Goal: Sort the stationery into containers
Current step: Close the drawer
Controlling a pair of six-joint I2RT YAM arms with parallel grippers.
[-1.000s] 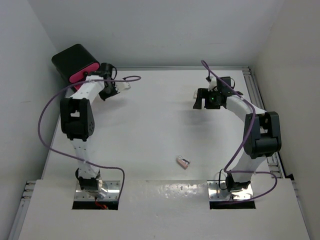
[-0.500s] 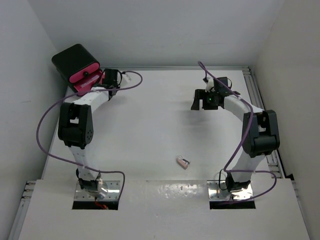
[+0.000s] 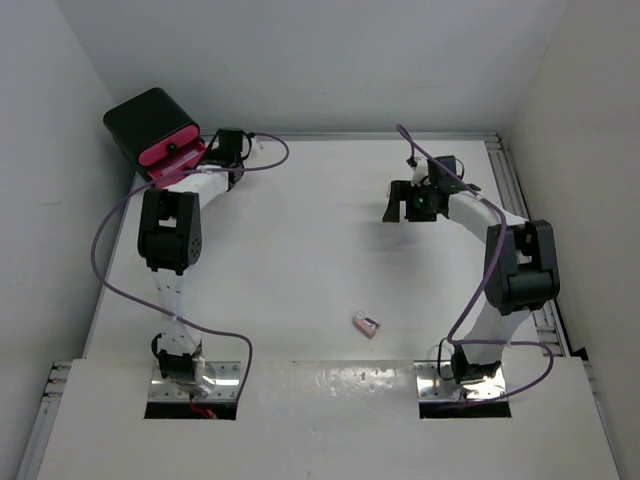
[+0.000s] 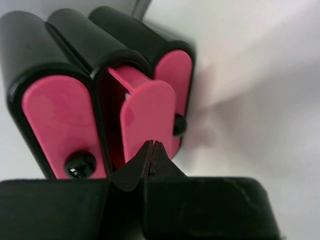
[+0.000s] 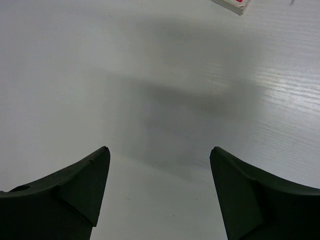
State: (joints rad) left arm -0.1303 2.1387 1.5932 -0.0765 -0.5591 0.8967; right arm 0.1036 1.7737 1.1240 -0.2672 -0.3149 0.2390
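The glossy black cabinet [image 3: 148, 122] stands at the far left corner, its pink front [image 3: 168, 153] facing the table. In the left wrist view it shows three pink drawers. The middle drawer [image 4: 147, 117] is slid partly out, and its knob is hidden. The left drawer [image 4: 56, 120] and the right drawer [image 4: 174, 70] are closed. My left gripper [image 4: 152, 146] [image 3: 203, 157] is shut, its tips against the middle drawer's front. A small pinkish eraser block [image 3: 367, 324] lies on the table at the near middle. My right gripper [image 5: 159, 152] [image 3: 398, 205] is open and empty over bare table.
A small white-and-red block [image 5: 232, 4] shows at the top edge of the right wrist view. White walls close in the table on the left, back and right. Purple cables [image 3: 100, 250] loop off both arms.
My left gripper has swung back, and now faces the cabinet front with its tips on the middle drawer. My right gripper has shifted slightly left.
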